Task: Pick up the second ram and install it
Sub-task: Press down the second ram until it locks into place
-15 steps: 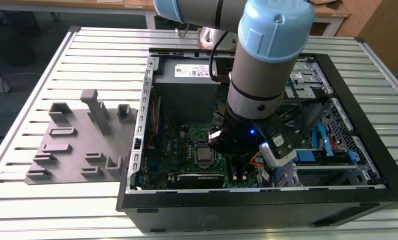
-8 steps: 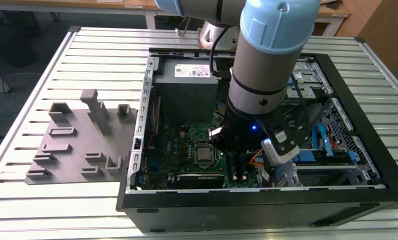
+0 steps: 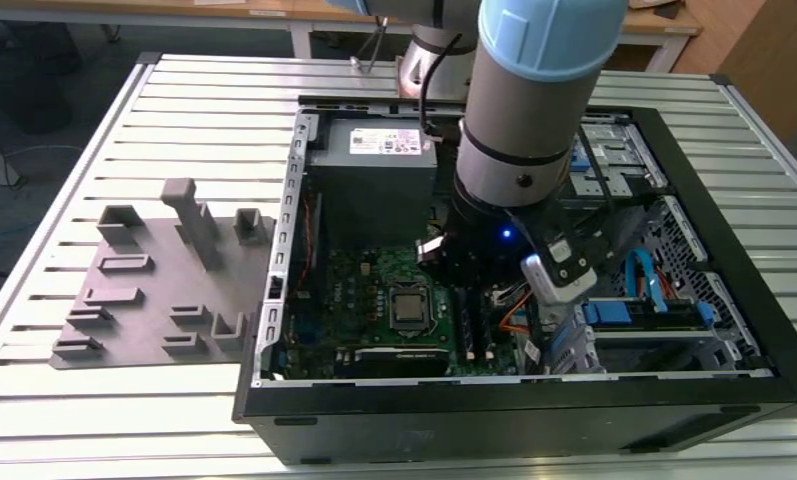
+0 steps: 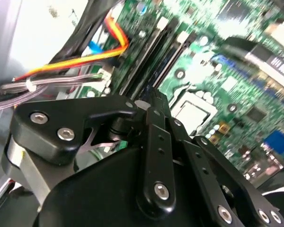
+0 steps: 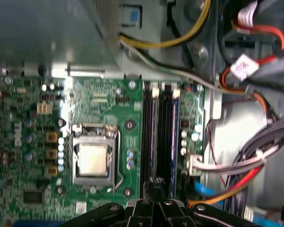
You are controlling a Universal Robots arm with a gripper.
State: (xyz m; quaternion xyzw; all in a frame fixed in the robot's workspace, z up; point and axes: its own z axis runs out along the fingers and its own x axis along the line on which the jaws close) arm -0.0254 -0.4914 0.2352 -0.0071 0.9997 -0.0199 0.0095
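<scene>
My gripper (image 5: 156,182) (image 4: 154,97) hangs low inside the open computer case (image 3: 505,400), right over one end of the long dark memory slots (image 5: 163,137) (image 4: 156,52) (image 3: 476,320). In both wrist views its black fingertips are drawn together, and nothing shows between them. I cannot tell the second ram apart from the dark slots, which run side by side beside the silver processor (image 5: 92,158) (image 3: 408,307) on the green motherboard.
A grey fixture plate with tall posts (image 3: 145,290) lies on the slatted table at the exterior view's left. Red, orange and grey cables (image 5: 246,161) crowd one side of the slots. The grey power supply (image 3: 371,170) sits at the case's far end.
</scene>
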